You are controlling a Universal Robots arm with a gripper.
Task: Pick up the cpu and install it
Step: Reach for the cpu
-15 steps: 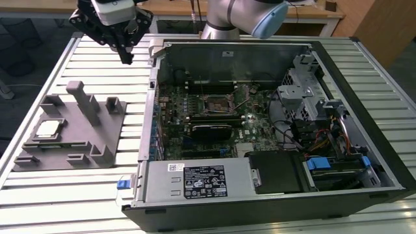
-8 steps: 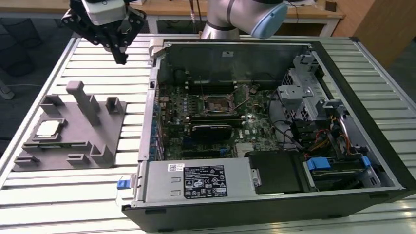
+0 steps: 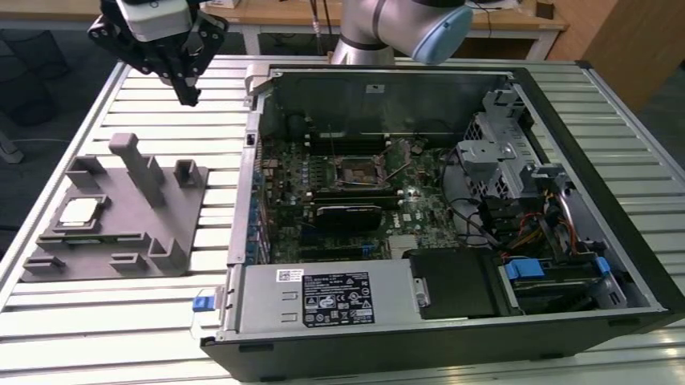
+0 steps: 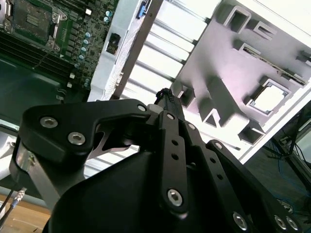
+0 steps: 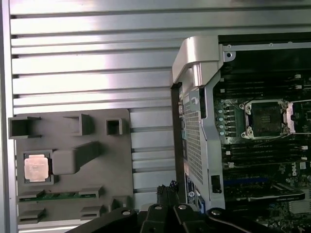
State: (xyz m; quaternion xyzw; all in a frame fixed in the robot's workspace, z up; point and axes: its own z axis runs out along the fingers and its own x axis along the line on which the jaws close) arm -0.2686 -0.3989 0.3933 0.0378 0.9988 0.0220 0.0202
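The cpu (image 3: 80, 211) is a small silvery square lying in a recess of the grey fixture (image 3: 160, 241) at the exterior view's left. It also lies flat in that recess in both wrist views, cpu (image 5: 37, 168) and cpu (image 4: 268, 98). My gripper (image 3: 191, 98) hangs high above the slatted table, behind the fixture and beside the computer case's corner. Its black fingers meet at one tip, shut and holding nothing, as the gripper (image 4: 164, 93) shows close up. The motherboard's cpu socket (image 3: 358, 171) sits open inside the case, also seen as socket (image 5: 267, 118).
The open computer case (image 3: 599, 144) fills the middle and right of the table, with drive cages, cables and a power supply (image 3: 321, 297) inside. The fixture carries upright posts (image 3: 137, 164). Bare slatted table (image 3: 214, 80) lies under the gripper.
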